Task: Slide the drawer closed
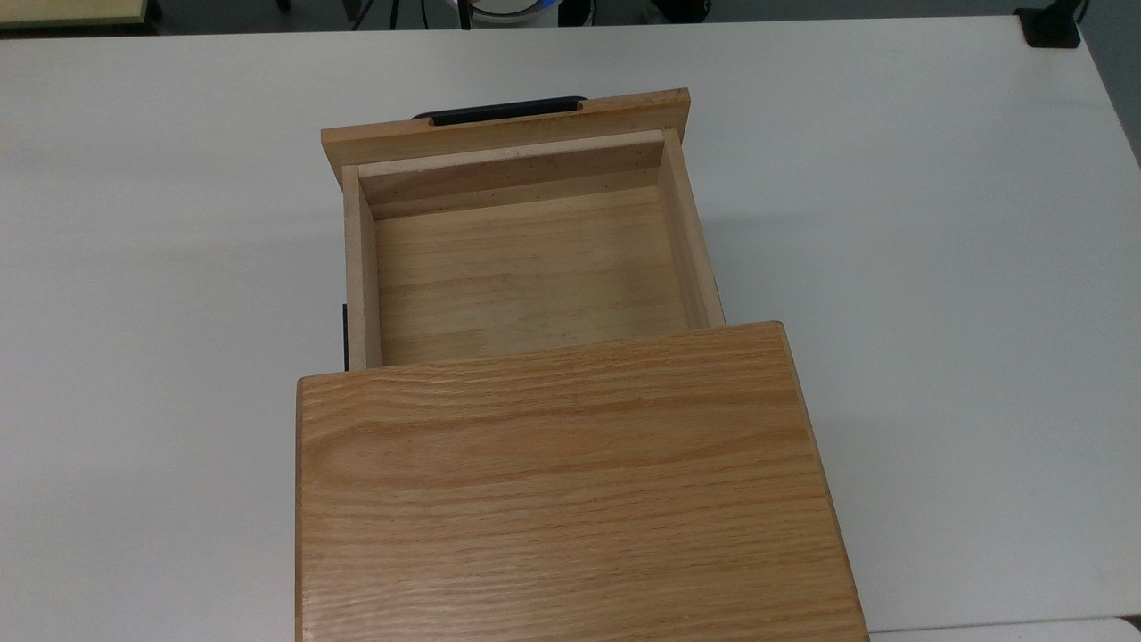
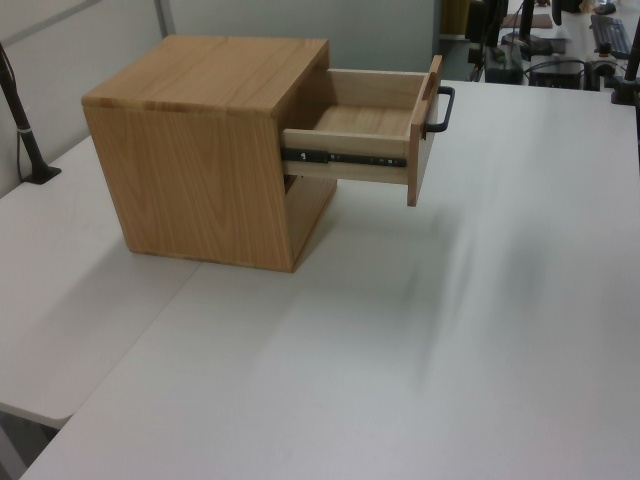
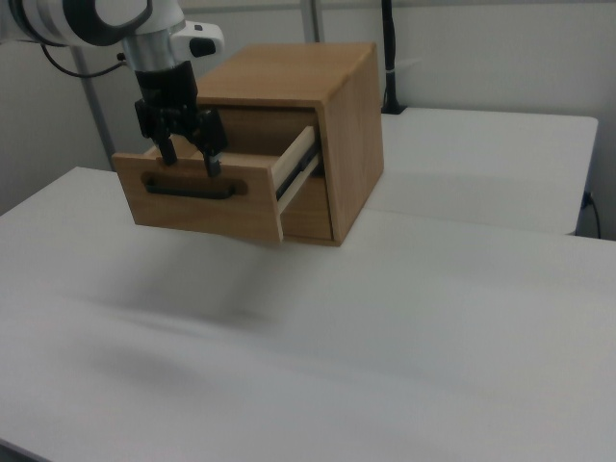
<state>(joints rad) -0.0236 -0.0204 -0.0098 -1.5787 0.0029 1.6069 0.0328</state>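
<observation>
The drawer (image 1: 526, 276) is pulled well out of the oak cabinet (image 1: 570, 499) and holds nothing. Its thin black bar handle (image 1: 499, 111) sits on the wide front panel at the far side. The left view has the drawer (image 2: 350, 140) sticking out to the right on black slide rails, handle (image 2: 445, 110) outermost. In the right view my gripper (image 3: 189, 162) hangs open in front of the top edge of the drawer's front panel (image 3: 202, 217), just above the handle (image 3: 190, 190), with nothing between its fingers (image 3: 210, 162).
The cabinet (image 3: 318, 96) stands on a white table (image 1: 936, 312) with wide bare room on both sides. A black clamp post (image 2: 25, 130) rises at the left view's left edge. The same black post (image 3: 390, 58) stands behind the cabinet in the right view.
</observation>
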